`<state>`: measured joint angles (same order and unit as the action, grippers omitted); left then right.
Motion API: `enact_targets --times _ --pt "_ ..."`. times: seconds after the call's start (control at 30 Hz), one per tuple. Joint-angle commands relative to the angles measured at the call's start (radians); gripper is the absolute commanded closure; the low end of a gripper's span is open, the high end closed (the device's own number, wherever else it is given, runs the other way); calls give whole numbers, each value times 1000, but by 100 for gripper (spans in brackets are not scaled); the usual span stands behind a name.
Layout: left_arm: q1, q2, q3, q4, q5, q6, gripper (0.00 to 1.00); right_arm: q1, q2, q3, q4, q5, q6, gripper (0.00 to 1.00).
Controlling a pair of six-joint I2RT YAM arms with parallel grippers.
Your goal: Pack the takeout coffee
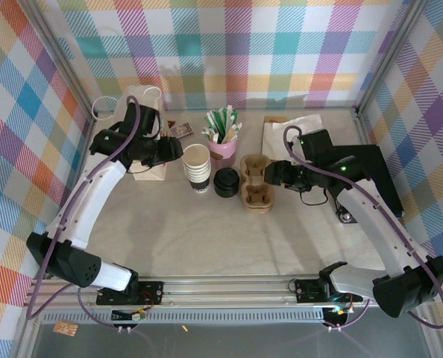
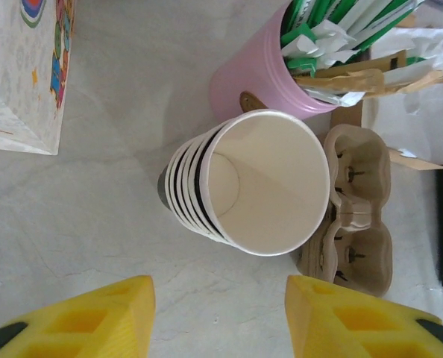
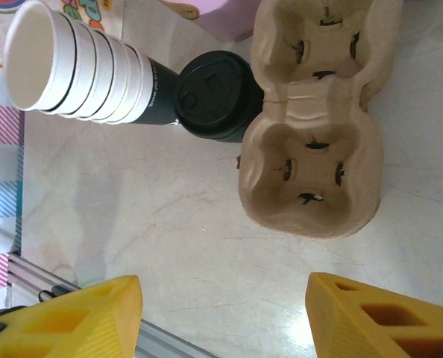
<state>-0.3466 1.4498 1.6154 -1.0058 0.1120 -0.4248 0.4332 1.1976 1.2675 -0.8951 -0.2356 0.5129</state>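
The takeout coffee is out of view. A stack of lidless paper cups (image 1: 197, 165) with dark bands stands mid-table, and the left wrist view looks down into its top cup (image 2: 270, 186). My left gripper (image 1: 178, 149) hovers just left of the stack, open, with bare table between its yellow fingers (image 2: 218, 321). A brown pulp cup carrier (image 1: 256, 183) lies right of a stack of black lids (image 1: 226, 181). My right gripper (image 1: 272, 173) is at the carrier's right side and open (image 3: 221, 321); the carrier (image 3: 311, 171) lies just beyond its fingers.
A pink jar of straws and stirrers (image 1: 223, 142) stands behind the cups. A printed white paper bag (image 1: 148, 142) sits under my left arm. White paper (image 1: 292, 130) lies at the back right. The lids (image 3: 214, 93) stand just right of the cups (image 3: 65, 67). A metal rail (image 1: 229, 287) edges the front.
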Motion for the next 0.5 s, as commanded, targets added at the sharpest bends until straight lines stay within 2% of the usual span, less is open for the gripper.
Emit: enact_targets --times 0.0,0.27,0.47 --pt "-14 59 77 -74 12 -29 54 9 16 20 0 -46 25 40" --pt "-57 235 238 -213 -28 -3 57 13 -4 37 -34 -39 20 41" --pt "-81 311 313 -273 -71 14 62 14 1 47 -36 -30 15 41"
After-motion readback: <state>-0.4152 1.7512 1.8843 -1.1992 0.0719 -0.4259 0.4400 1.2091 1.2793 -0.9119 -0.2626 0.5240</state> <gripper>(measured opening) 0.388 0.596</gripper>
